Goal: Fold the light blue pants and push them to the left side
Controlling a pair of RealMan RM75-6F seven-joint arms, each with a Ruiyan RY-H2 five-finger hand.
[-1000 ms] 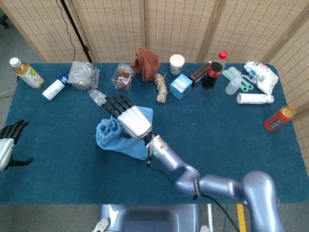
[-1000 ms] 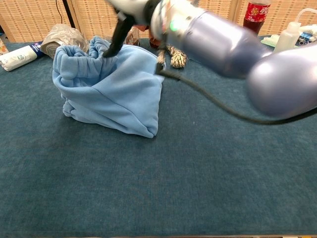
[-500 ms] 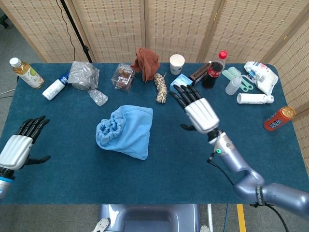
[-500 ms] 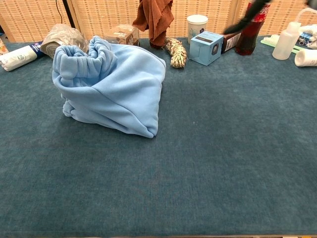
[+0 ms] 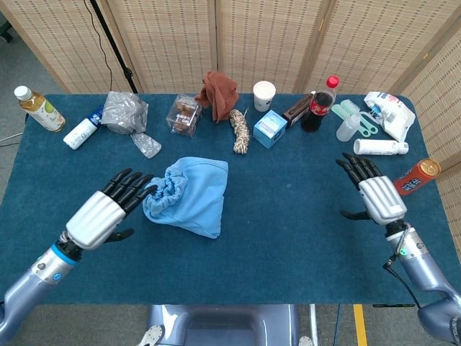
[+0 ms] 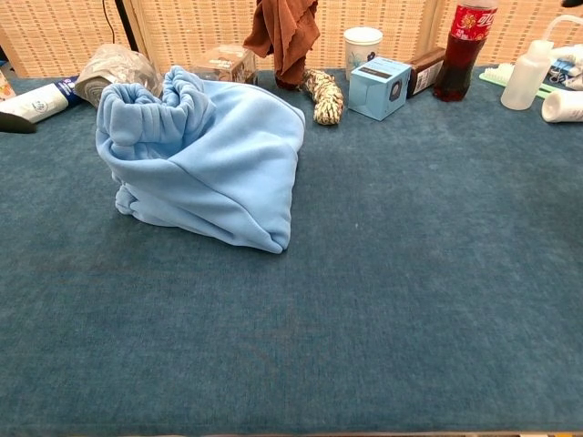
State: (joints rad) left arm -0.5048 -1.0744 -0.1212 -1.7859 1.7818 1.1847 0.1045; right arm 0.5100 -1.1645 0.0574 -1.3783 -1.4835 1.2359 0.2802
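Note:
The light blue pants lie folded into a compact bundle left of the table's middle, with the gathered waistband on the bundle's left side. My left hand hovers just left of the bundle with its fingers spread and nothing in them. Its fingertips reach close to the waistband; I cannot tell whether they touch it. The chest view shows only a dark fingertip at the left edge. My right hand is open and empty far to the right, well away from the pants.
Along the far edge stand a tea bottle, a white bottle, a silver bag, a clear box, a brown cloth, a rope bundle, a cup, a blue box and a cola bottle. An orange can lies at the right.
My right hand has moved from above the pants and swung away to the right side of the table. My left hand has come in from the left edge to just beside the bundle.

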